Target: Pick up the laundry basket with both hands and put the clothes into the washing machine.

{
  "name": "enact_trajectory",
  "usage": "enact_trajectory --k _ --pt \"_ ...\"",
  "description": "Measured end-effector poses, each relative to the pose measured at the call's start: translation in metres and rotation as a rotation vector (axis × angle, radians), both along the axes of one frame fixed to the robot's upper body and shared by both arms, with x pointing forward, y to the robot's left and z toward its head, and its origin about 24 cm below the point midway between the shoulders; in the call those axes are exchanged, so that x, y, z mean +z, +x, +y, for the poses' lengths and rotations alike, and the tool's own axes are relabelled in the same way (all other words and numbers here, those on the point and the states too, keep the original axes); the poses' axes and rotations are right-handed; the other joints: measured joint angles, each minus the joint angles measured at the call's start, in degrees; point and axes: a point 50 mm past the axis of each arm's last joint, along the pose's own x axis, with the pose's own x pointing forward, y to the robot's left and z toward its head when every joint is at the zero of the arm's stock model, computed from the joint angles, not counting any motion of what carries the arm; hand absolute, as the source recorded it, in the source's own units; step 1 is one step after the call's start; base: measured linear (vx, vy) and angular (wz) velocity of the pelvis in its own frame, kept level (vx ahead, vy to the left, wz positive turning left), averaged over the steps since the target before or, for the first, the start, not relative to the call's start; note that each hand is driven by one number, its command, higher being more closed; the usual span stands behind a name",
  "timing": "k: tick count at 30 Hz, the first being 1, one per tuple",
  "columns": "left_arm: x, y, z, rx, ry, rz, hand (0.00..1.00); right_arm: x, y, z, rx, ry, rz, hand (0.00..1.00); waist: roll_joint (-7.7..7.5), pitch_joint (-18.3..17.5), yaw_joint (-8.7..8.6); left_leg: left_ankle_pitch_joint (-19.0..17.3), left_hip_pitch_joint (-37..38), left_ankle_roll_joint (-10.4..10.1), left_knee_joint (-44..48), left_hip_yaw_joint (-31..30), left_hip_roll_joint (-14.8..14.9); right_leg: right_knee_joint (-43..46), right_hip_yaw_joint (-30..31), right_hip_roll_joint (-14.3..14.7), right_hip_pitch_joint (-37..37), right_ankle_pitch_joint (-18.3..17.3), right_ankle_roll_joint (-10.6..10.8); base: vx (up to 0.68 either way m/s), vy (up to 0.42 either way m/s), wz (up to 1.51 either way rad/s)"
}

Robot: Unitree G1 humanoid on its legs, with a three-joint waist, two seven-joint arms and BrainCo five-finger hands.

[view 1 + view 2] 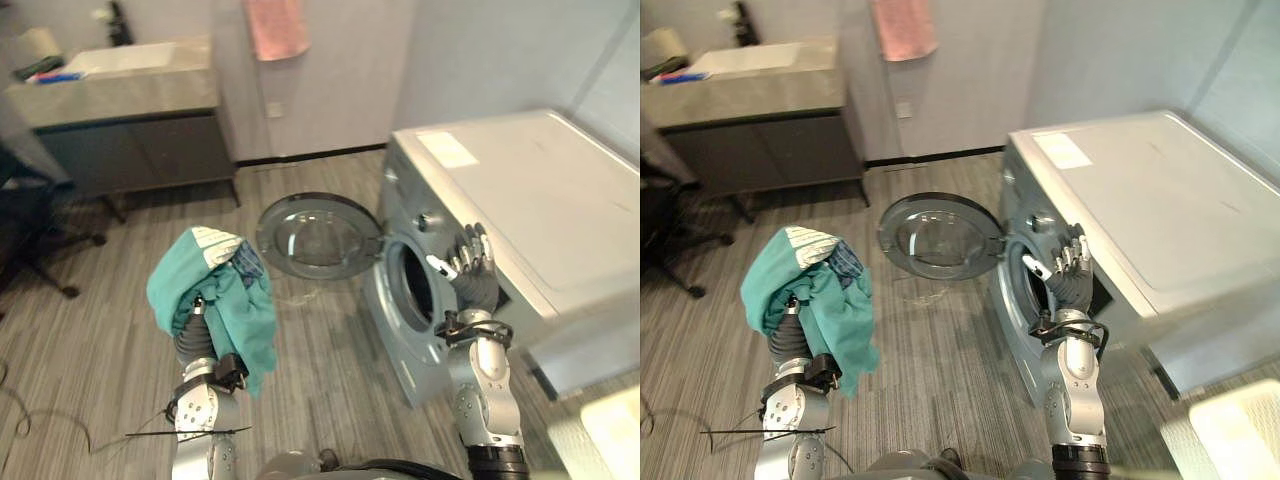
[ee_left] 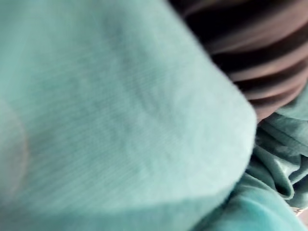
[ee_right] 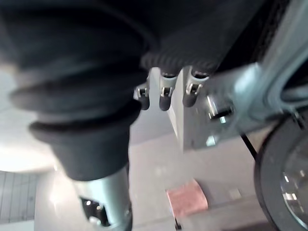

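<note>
Grey plank flooring (image 1: 120, 340) runs between a sink counter (image 1: 110, 85) at the back wall and the washing machine (image 1: 530, 190) on the robot's right. The clothes (image 1: 215, 295), a teal bundle with a dark patterned piece tucked in, are draped over the raised left hand (image 1: 192, 340), well apart from the machine; under the cloth its grasp is closed. Beyond them the round door (image 1: 318, 235) stands swung open, and the drum opening (image 1: 415, 285) faces the bundle. The right hand (image 1: 470, 262) is held up at the opening's rim, fingers loosely extended, holding nothing. Loading looks to be the step. It should go best if the bundle passes on the near side of the door, enters the drum deep, and the right hand catches trailing hems.
</note>
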Motion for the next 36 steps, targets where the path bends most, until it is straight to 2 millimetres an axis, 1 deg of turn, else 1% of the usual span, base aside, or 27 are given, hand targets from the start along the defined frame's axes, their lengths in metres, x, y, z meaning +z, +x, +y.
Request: enact_trajectory --k 2,3,5,7,8,9,10,11,12,13,14,15,16,18,20,21,22,23,24,25,26,27,29,31,33,34,36 --pt "0.000 0.003 -0.014 -0.074 -0.005 -0.004 1.00 -0.007 -0.015 -0.004 -0.006 0.002 0.028 0.00 -0.40 0.3 -0.77 2.5 2.7 0.7 -3.8 -6.0 -2.7 -3.4 2.7 5.2 -4.1 -1.3 1.8 0.26 0.028 1.64" --pt "0.000 0.004 -0.021 -0.111 -0.011 -0.007 1.00 -0.009 -0.023 -0.007 -0.013 0.001 0.035 0.00 -0.60 0.4 -1.28 3.3 4.5 1.1 -5.5 -9.3 -4.3 -6.0 2.4 6.3 -6.1 -1.3 1.9 0.27 0.006 1.60" --pt "0.000 0.005 -0.028 -0.152 -0.016 -0.015 1.00 -0.008 -0.033 -0.009 -0.023 -0.001 0.035 0.00 -1.18 0.8 -1.83 3.3 7.6 1.2 -7.2 -13.5 -6.6 -9.2 -1.2 5.8 -8.2 -1.0 1.8 0.29 -0.005 1.21" --pt "0.001 0.005 -0.034 -0.186 -0.015 -0.020 1.00 -0.007 -0.040 -0.009 -0.029 0.007 0.028 0.00 -1.71 0.9 -2.67 2.1 9.7 2.4 -8.4 -17.0 -8.1 -13.1 -5.5 5.1 -8.8 0.7 -0.3 0.30 -0.018 0.99" --pt "0.000 0.005 -0.038 -0.211 -0.018 -0.019 1.00 -0.005 -0.043 -0.009 -0.031 0.023 0.023 0.00 -1.99 0.9 -2.84 0.0 11.0 2.6 -7.9 -18.0 -8.5 -14.5 -7.0 5.3 -8.5 2.5 -3.1 0.36 -0.035 0.95" --pt "-0.003 0.005 -0.045 -0.249 -0.027 -0.007 1.00 -0.006 -0.047 -0.009 -0.029 0.035 0.024 0.00 -1.36 0.7 -3.19 -3.7 11.5 2.1 -5.6 -17.7 -7.5 -15.1 -8.2 5.7 -6.6 3.5 -4.4 0.49 -0.050 0.82" --pt "-0.007 0.004 -0.050 -0.271 -0.034 0.007 1.00 -0.007 -0.048 -0.009 -0.029 0.034 0.030 0.00 -0.23 0.3 -3.67 -5.4 11.6 0.6 -3.8 -16.6 -6.1 -15.8 -9.9 6.5 -5.5 3.6 -4.4 0.47 -0.039 0.59" --pt "-0.012 0.002 -0.054 -0.293 -0.036 0.034 1.00 -0.008 -0.048 -0.005 -0.010 0.034 0.037 0.00 0.94 -0.3 -3.58 -7.2 11.6 -2.4 0.3 -14.6 -4.2 -17.6 -11.5 7.5 -3.1 3.5 -4.4 0.65 0.033 0.46" --pt "-0.017 0.003 -0.057 -0.321 -0.030 0.058 1.00 -0.005 -0.046 0.004 0.041 0.034 0.022 0.00 1.36 0.0 -5.09 -7.3 6.2 -4.4 15.3 -9.5 -2.3 -19.9 -12.8 8.2 0.7 3.6 -4.6 0.58 0.053 0.37" --pt "-0.020 0.002 -0.058 -0.330 -0.032 0.079 1.00 -0.001 -0.045 0.010 0.074 0.034 0.006 0.00 1.48 0.1 -5.62 -4.3 2.1 -8.4 26.3 -5.2 -0.5 -21.0 -13.3 9.1 3.1 3.6 -4.6 0.58 0.057 0.12" --pt "-0.022 -0.001 -0.058 -0.336 -0.032 0.087 1.00 0.005 -0.045 0.018 0.115 0.033 -0.022 0.00 1.75 0.4 -5.00 2.6 -1.3 -10.6 36.9 -1.3 2.7 -21.7 -12.5 9.5 5.8 3.3 -4.9 0.45 0.036 -0.71" --pt "-0.024 -0.004 -0.056 -0.340 -0.026 0.096 1.00 0.015 -0.046 0.024 0.144 0.037 -0.064 0.00 1.84 0.5 -2.94 12.0 -5.7 -9.8 48.7 3.6 7.6 -24.5 -9.2 10.7 9.5 2.6 -4.6 0.54 0.091 -1.29" --pt "-0.025 -0.005 -0.057 -0.351 -0.029 0.097 1.00 0.019 -0.046 0.023 0.140 0.037 -0.092 0.00 3.10 0.2 -1.94 8.9 -10.4 -5.9 59.4 5.0 13.3 -27.6 -6.8 12.1 12.7 2.3 -3.9 0.52 0.120 -1.28" --pt "-0.026 -0.007 -0.055 -0.356 -0.017 0.103 1.00 0.020 -0.045 0.022 0.120 0.049 -0.099 0.00 2.68 0.3 -1.13 5.9 -15.6 -3.1 64.3 4.9 19.6 -30.4 -3.0 11.0 15.7 2.8 -3.2 0.60 0.236 -1.05" --pt "-0.030 -0.007 -0.056 -0.364 -0.015 0.120 1.00 0.018 -0.043 0.019 0.102 0.052 -0.088 0.00 1.72 0.6 -1.17 2.1 -19.2 -3.4 58.2 4.1 22.0 -32.1 1.3 7.7 16.8 3.5 -2.0 0.51 0.320 -0.93" --pt "-0.033 -0.007 -0.057 -0.375 -0.018 0.136 1.00 0.016 -0.040 0.020 0.105 0.055 -0.084 0.00 1.31 1.4 -1.23 0.4 -19.2 -5.1 46.4 2.5 21.6 -32.2 3.4 4.9 17.2 3.9 -1.3 0.40 0.417 -0.98" --pt "-0.033 -0.007 -0.060 -0.387 -0.024 0.138 1.00 0.016 -0.037 0.022 0.114 0.055 -0.085 0.00 2.18 1.7 -1.28 1.3 -14.6 -8.2 23.6 -3.0 18.7 -31.1 5.6 2.6 16.5 3.5 2.0 0.37 0.470 -1.22" --pt "-0.034 -0.009 -0.061 -0.388 -0.028 0.141 1.00 0.018 -0.036 0.023 0.126 0.047 -0.092 0.00 3.59 1.5 -0.71 5.1 -10.2 -10.4 8.7 -8.5 17.7 -30.2 7.5 2.5 15.4 2.7 4.4 0.36 0.586 -1.45" --pt "-0.040 -0.010 -0.051 -0.384 0.013 0.176 1.00 0.010 -0.029 0.030 0.154 0.057 -0.063 0.00 2.11 2.2 -0.84 9.1 -7.4 -17.0 4.2 -10.5 16.3 -30.0 11.2 0.3 15.3 1.1 8.0 0.25 0.440 -1.24" --pt "-0.043 -0.008 -0.048 -0.372 0.020 0.194 1.00 0.008 -0.028 0.032 0.168 0.060 -0.042 0.00 2.25 2.2 -0.61 8.8 -7.6 -18.2 5.2 -12.0 16.7 -30.0 13.1 1.5 13.9 1.2 9.1 0.27 0.396 -1.28" --pt "-0.041 -0.006 -0.045 -0.349 0.036 0.188 1.00 0.005 -0.031 0.034 0.163 0.068 -0.026 0.00 2.47 2.3 -0.40 7.0 -9.5 -19.3 9.1 -21.1 14.9 -30.1 16.8 4.9 10.9 2.8 8.9 0.21 0.160 -1.13" --pt "-0.041 -0.006 -0.048 -0.350 0.024 0.188 1.00 0.008 -0.032 0.033 0.153 0.049 -0.036 0.00 1.31 1.9 -0.64 3.7 -8.7 -18.9 10.7 -19.8 14.8 -29.3 15.3 5.4 8.9 3.3 8.6 0.21 0.159 -1.21" --pt "-0.041 -0.009 -0.053 -0.375 0.020 0.189 1.00 0.013 -0.038 0.030 0.130 0.031 -0.054 0.00 1.61 1.8 -1.59 -0.9 -7.8 -16.9 13.3 -14.2 15.6 -28.9 20.4 5.1 7.2 4.0 9.0 0.15 0.289 -1.49" --pt "-0.040 -0.008 -0.055 -0.391 0.025 0.179 1.00 0.016 -0.044 0.024 0.092 0.000 -0.065 0.00 1.02 1.8 -1.67 -3.2 -5.9 -15.2 13.2 -7.1 16.3 -28.6 27.1 4.8 3.7 5.6 10.2 0.04 0.319 -1.86" --pt "-0.038 -0.005 -0.054 -0.389 0.031 0.165 1.00 0.019 -0.050 0.013 0.025 -0.039 -0.070 0.00 0.79 1.9 -2.23 -5.5 -4.2 -13.7 12.4 2.3 17.3 -28.1 29.6 5.1 -2.3 9.7 9.8 -0.05 0.221 -2.10" --pt "-0.037 -0.004 -0.052 -0.386 0.036 0.164 1.00 0.018 -0.050 0.010 0.007 -0.053 -0.064 0.00 0.58 2.1 -2.26 -5.7 -3.4 -13.5 12.0 5.1 17.6 -28.1 28.8 5.2 -4.0 11.4 9.0 -0.08 0.240 -2.25" --pt "-0.040 -0.001 -0.042 -0.357 0.051 0.175 1.00 0.013 -0.051 -0.006 -0.080 -0.120 -0.034 0.00 1.49 3.1 -2.76 -6.4 -0.1 -12.3 9.4 15.6 19.9 -33.4 17.0 4.7 -6.4 17.9 1.6 -0.10 0.144 -2.35"
